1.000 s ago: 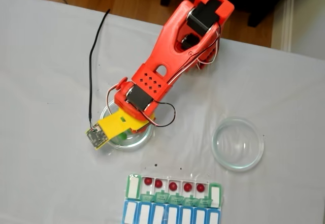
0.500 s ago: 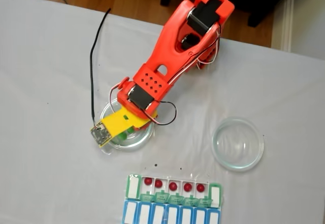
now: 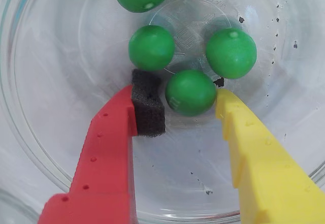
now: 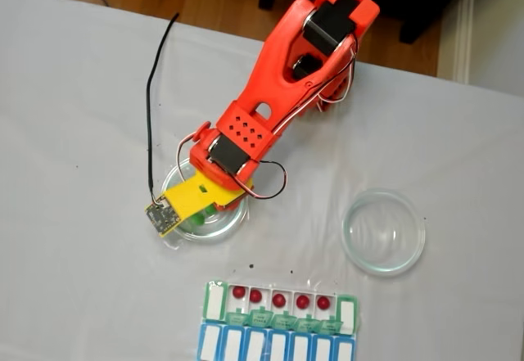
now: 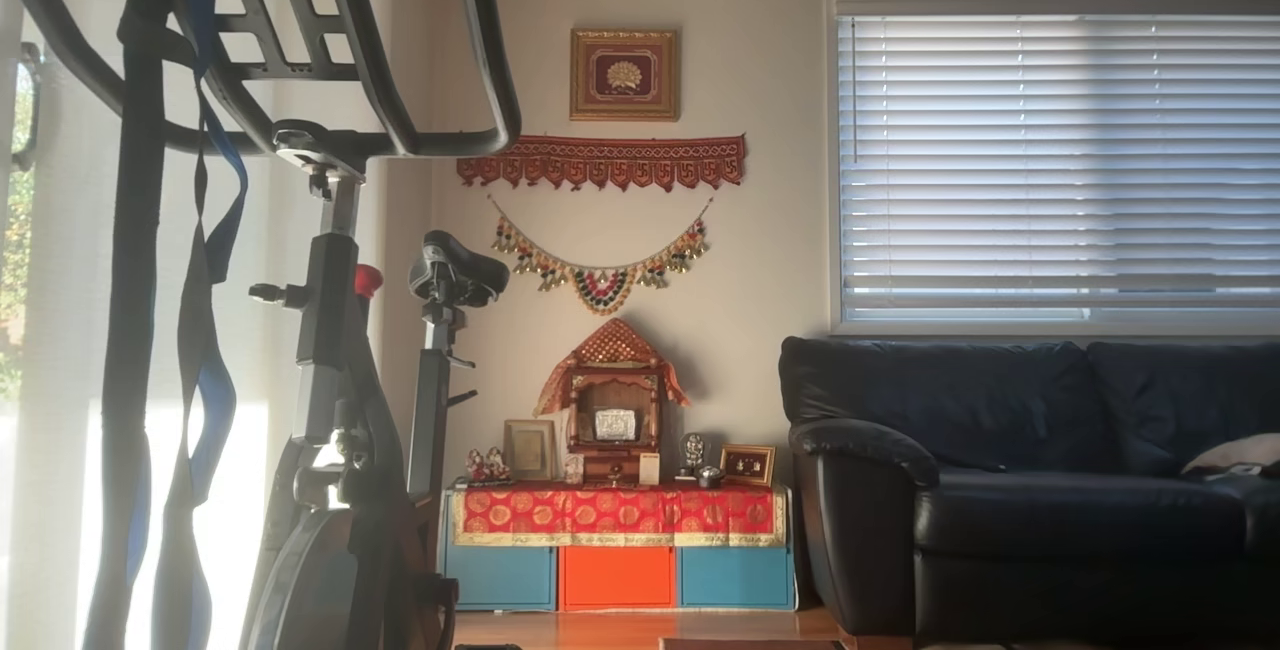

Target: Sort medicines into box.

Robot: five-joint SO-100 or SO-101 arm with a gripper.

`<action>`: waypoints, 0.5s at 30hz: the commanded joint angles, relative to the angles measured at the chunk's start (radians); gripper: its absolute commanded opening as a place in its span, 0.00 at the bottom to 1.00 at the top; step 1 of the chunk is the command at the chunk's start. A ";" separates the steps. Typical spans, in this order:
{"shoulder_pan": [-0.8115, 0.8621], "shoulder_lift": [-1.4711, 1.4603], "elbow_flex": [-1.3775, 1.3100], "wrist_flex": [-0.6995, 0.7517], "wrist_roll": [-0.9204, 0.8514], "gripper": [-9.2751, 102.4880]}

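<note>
The red-and-yellow gripper [image 3: 190, 94] straddles a round green pill [image 3: 191, 92] in the clear glass dish [image 3: 45, 148], open, not yet pinching; closing off-centre could squirt it away

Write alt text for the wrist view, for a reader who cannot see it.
An open claw, one finger red with a black foam pad and the other yellow, straddles a green pill on the floor of a clear glass dish. Four more green pills lie just beyond it in the same dish.
</note>
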 commanded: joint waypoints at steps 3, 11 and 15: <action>-0.014 0.083 -0.012 -0.009 0.014 0.25; -0.009 0.095 -0.014 -0.009 0.026 0.25; -0.008 0.095 -0.026 -0.009 0.035 0.24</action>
